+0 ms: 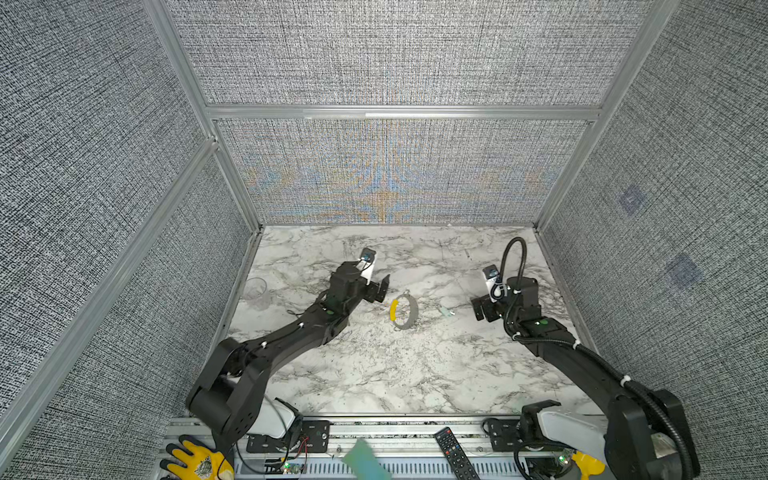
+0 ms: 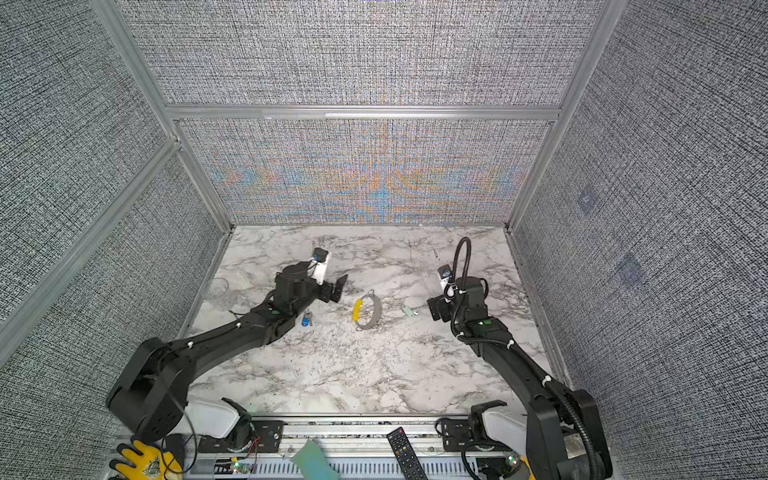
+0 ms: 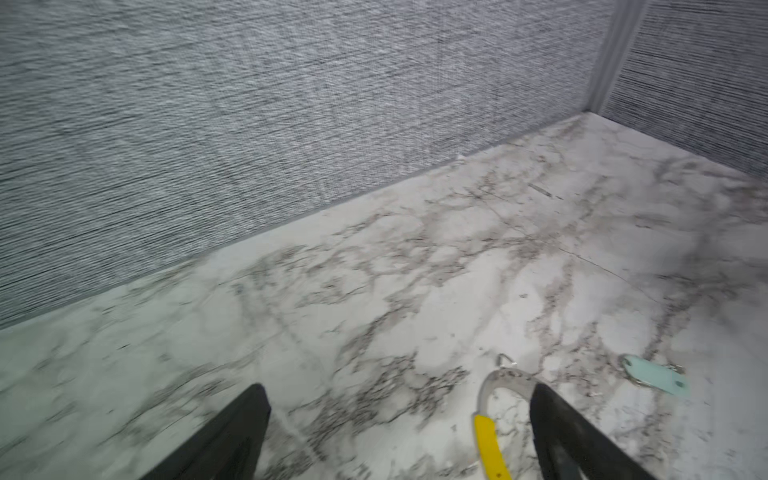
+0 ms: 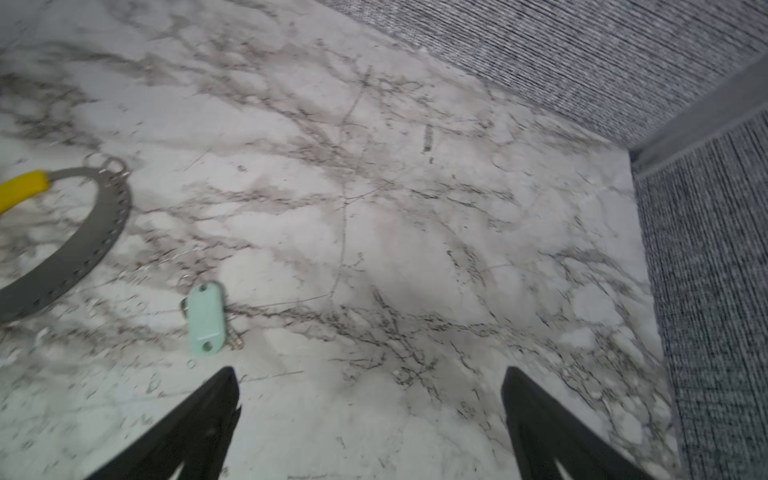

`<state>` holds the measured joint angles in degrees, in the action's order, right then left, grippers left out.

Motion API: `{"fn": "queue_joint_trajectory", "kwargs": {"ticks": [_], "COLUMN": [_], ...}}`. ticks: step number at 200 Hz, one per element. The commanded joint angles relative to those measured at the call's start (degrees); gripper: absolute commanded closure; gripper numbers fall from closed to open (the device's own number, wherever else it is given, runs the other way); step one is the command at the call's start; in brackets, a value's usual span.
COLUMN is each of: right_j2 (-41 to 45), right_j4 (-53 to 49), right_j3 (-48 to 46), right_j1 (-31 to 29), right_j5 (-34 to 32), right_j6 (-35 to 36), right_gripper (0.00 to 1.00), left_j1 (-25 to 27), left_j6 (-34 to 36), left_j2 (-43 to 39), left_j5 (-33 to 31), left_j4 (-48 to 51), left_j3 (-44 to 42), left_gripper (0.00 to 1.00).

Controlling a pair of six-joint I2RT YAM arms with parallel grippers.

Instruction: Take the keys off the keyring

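The keyring (image 1: 404,311) (image 2: 368,311), a grey loop with a yellow section, lies flat mid-table with a small metal ring at its far end. The mint-green key (image 1: 445,311) (image 2: 409,311) lies loose on the marble just right of the loop and apart from it. The blue key (image 2: 306,321) lies loose beside the left forearm; it shows in only one top view. My left gripper (image 1: 380,289) (image 3: 399,388) hovers open left of the keyring (image 3: 505,380), holding nothing. My right gripper (image 1: 480,309) (image 4: 369,372) is open and empty, right of the mint-green key (image 4: 205,320).
A clear glass cup (image 1: 255,291) stands near the left wall. Fabric walls close in the marble table on three sides. A remote (image 1: 455,455) and a yellow glove (image 1: 199,461) lie on the front rail, off the table.
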<state>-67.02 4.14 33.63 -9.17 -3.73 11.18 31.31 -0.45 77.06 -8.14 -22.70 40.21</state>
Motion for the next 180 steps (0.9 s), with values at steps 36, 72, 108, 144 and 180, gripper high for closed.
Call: {"fn": "queue_joint_trajectory", "kwargs": {"ticks": [36, 72, 108, 144, 180], "right_j2": [-8.4, -17.9, -20.1, -21.2, -21.4], "right_j4": [35.0, 52.5, 56.9, 59.3, 55.0], "right_j3": [-11.5, -15.6, -17.6, -18.0, -15.5], "right_j1": [5.9, 9.6, 9.8, 9.7, 9.9], "right_j5": [-7.1, -4.3, 1.4, 0.7, -2.0], "right_j6": [-8.1, -12.5, -10.2, -10.2, -11.7], "right_gripper": [0.01, 0.01, 0.01, 0.01, 0.01], "left_j1": [-12.5, -23.4, -26.2, -27.2, -28.0], "left_j6": [1.1, -1.5, 1.9, 2.2, 2.4], "left_j2": [-21.2, -14.7, 1.7, 10.6, 11.4], "left_j5": [-14.7, -12.0, -4.9, -1.7, -0.4], "left_j4": [-11.7, -27.3, -47.8, -58.8, -57.8], "left_j3": [-22.8, -30.2, -31.4, -32.8, -31.7], "left_gripper": [0.0, 0.01, 0.01, 0.0, 0.0]}}
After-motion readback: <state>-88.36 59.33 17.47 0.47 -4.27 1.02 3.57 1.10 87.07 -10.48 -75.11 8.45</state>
